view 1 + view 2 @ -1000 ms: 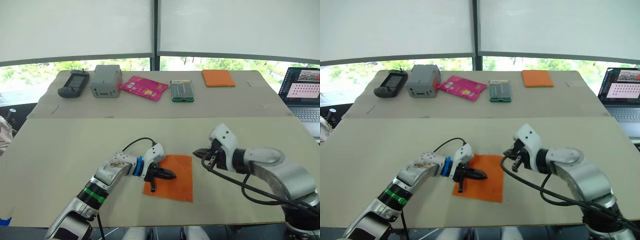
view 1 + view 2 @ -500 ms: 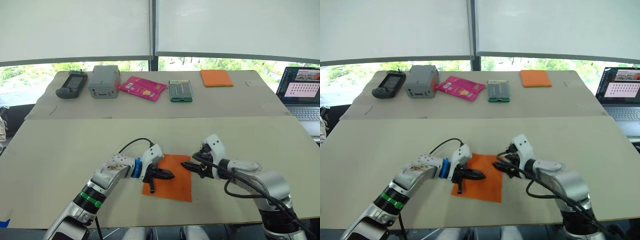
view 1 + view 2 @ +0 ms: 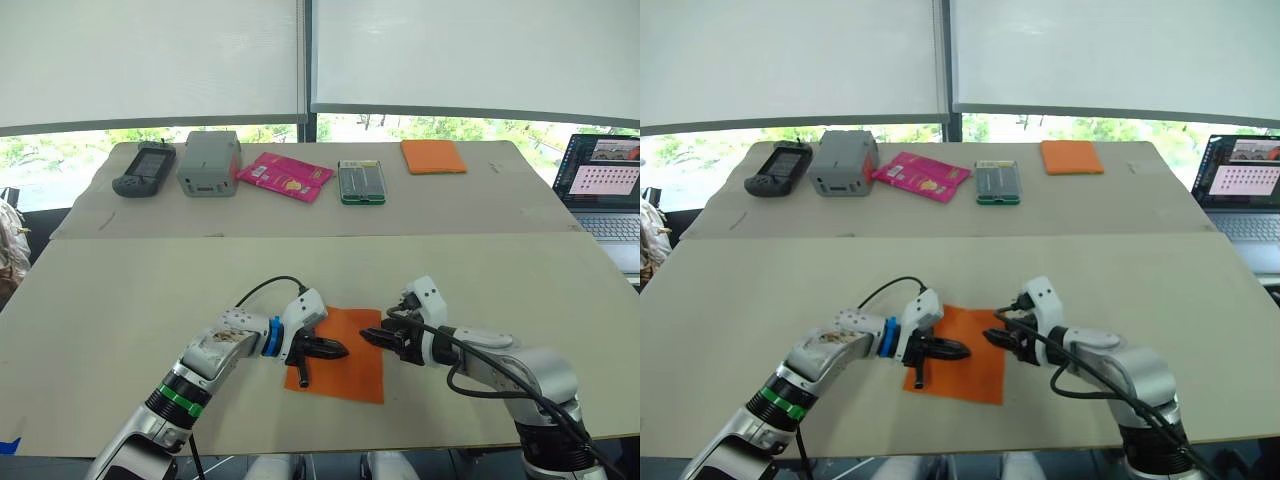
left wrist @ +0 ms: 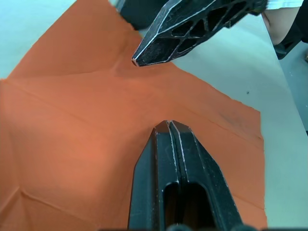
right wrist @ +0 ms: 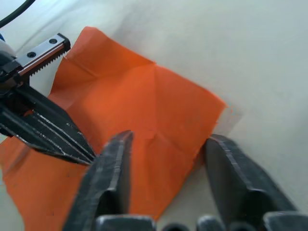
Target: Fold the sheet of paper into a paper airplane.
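Left eye view: we pin the sheet of paper [image 3: 342, 352], flat and creased on the near surface [image 3: 120, 300], with our closed, empty left pincer [image 3: 341, 351]. Our right pincer [image 3: 366, 336], spread and empty, straddles its right edge; next we should pinch and fold.

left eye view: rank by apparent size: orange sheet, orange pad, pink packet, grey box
1. sheet, though it lies nearest the camera
2. grey box
3. pink packet and orange pad: look about alike, not ranked
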Available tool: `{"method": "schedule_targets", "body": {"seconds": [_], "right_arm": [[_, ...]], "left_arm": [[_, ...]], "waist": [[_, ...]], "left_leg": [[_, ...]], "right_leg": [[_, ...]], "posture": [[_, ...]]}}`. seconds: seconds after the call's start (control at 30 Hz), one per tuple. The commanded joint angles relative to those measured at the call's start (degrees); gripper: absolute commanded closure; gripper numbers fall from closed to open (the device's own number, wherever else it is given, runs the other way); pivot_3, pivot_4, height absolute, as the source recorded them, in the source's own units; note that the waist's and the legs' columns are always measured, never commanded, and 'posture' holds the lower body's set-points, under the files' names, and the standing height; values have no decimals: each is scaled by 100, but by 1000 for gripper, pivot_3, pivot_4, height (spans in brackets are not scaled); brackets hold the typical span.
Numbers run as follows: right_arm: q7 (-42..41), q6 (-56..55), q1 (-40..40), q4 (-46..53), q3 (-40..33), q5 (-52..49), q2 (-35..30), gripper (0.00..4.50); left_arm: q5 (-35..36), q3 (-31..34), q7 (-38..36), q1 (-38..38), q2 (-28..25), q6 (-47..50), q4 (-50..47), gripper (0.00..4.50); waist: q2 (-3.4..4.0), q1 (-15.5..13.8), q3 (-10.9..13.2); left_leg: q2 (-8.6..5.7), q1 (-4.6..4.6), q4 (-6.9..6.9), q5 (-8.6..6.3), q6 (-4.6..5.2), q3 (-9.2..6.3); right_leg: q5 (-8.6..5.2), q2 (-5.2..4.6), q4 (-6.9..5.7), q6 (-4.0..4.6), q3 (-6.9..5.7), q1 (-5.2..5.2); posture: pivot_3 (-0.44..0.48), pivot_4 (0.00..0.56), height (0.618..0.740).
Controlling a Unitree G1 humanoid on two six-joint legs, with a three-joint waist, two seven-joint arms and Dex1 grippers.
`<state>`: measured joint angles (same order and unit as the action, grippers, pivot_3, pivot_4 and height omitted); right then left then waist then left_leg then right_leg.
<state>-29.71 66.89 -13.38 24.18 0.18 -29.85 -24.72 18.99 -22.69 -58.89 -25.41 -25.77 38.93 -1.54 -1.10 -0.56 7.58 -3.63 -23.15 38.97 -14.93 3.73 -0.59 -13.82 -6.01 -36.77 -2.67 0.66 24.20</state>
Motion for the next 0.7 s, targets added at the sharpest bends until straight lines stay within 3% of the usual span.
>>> {"method": "schedule_targets", "body": {"seconds": [0.03,0.13,0.37,0.53,0.7], "right_arm": [[-3,-104,-37,84,-15,-101,9,3463],[-23,-170,-76,4,-37,-161,86,4483],[2,-722,-347,-371,139,132,37,4483],[-532,-2037,-984,-873,1118,1116,-622,4483],[-946,-2964,-1011,-848,1676,1721,-1014,4483]], "left_arm": [[-190,37,144,86,-126,38,111,4500],[-227,97,188,99,-197,-1,117,4500],[-124,458,278,234,-459,-22,-180,4500],[37,649,275,482,-578,11,-539,4500],[21,652,378,552,-526,45,-588,4500]], "waist": [[0,1,0],[0,2,0],[0,50,0],[3,42,2],[3,-11,2]], "left_leg": [[0,0,0,0,0,0],[0,0,0,0,0,0],[5,2,-2,3,-5,1],[-4,1,-1,3,-4,7],[-4,-1,0,3,-5,5]], "right_leg": [[0,0,0,0,0,0],[0,1,0,0,0,0],[0,0,-5,0,-1,4],[0,14,-7,-1,-9,7],[0,18,-3,-1,-13,4]], "posture": [[0,150,740],[0,150,740],[0,150,740],[0,150,740],[0,150,740]]}}
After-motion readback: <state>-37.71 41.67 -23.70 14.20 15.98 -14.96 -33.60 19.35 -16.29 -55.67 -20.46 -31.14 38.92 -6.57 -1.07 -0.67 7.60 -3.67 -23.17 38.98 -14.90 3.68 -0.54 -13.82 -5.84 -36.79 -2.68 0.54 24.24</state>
